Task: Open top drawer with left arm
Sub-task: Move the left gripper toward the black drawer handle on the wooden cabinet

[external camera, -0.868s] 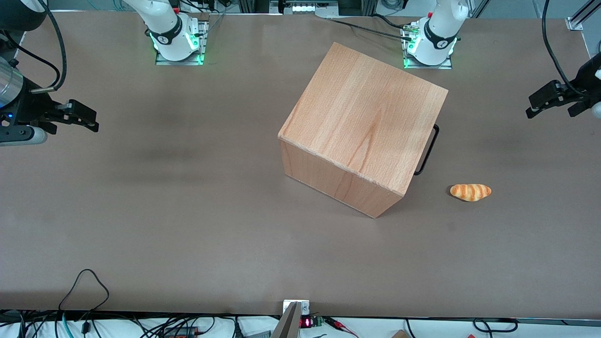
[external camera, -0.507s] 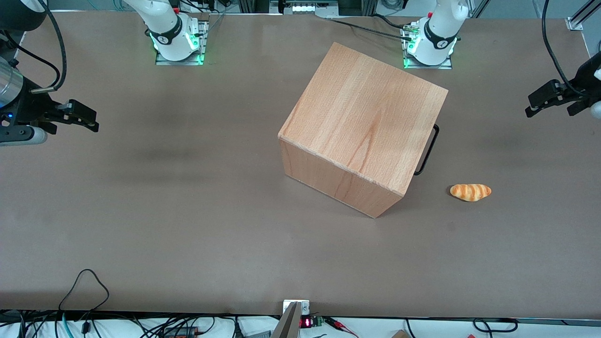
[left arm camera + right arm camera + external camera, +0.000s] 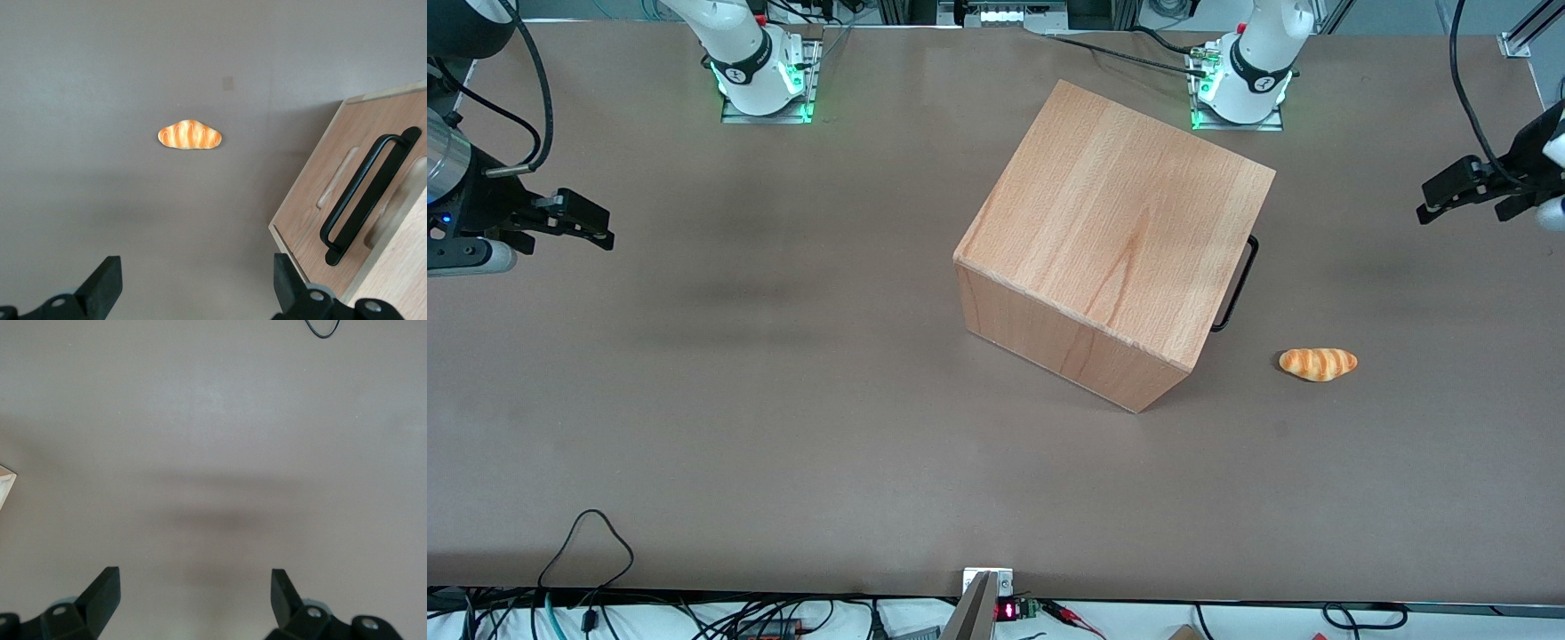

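Observation:
The beech cabinet (image 3: 1112,231) stands at mid-table with its front turned toward the working arm's end. The top drawer (image 3: 312,200) sits flush in it. Its flat front carries a long black bar handle (image 3: 368,189), which in the front view shows only as a thin black loop (image 3: 1238,283) past the cabinet's right edge. The left arm's gripper (image 3: 1430,203) hovers in front of the drawer, well apart from the handle. In the left wrist view the gripper (image 3: 195,290) is open, with only bare table between its fingers (image 3: 100,287).
A small orange striped bread roll (image 3: 1318,364) lies on the brown table (image 3: 783,400) in front of the cabinet, nearer the front camera than the handle; the left wrist view also shows the roll (image 3: 189,135). Cables run along the table's near edge.
The left gripper has shifted slightly toward the cabinet. The cabinet, drawer and bread roll have not moved.

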Robot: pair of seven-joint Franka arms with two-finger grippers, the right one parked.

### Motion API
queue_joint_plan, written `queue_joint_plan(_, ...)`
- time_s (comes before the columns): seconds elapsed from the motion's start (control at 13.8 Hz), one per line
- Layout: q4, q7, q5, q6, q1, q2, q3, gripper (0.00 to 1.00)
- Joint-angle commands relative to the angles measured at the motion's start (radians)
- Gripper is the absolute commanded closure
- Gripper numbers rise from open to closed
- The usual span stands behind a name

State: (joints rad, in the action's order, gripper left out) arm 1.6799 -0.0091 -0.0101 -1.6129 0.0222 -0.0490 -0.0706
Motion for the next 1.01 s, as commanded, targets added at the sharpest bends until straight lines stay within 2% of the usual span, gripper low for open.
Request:
queue_joint_plan(0.0,0.032,0.024,-0.036,-0.018,-0.001,0.020,0.006,0.00)
queue_joint_plan(0.14,0.072,0.050,-0.050,-0.062,0.008,0.026,0.017,0.00)
queue_joint_plan(0.51,0.168,0.170,-0.143,-0.171,0.019,0.058,0.040,0.00)
queue_joint_plan(0.65,0.199,0.230,-0.153,-0.215,0.025,0.064,0.040,0.00)
queue_joint_plan(0.94,0.230,0.300,-0.228,-0.301,0.033,0.100,0.040,0.00)
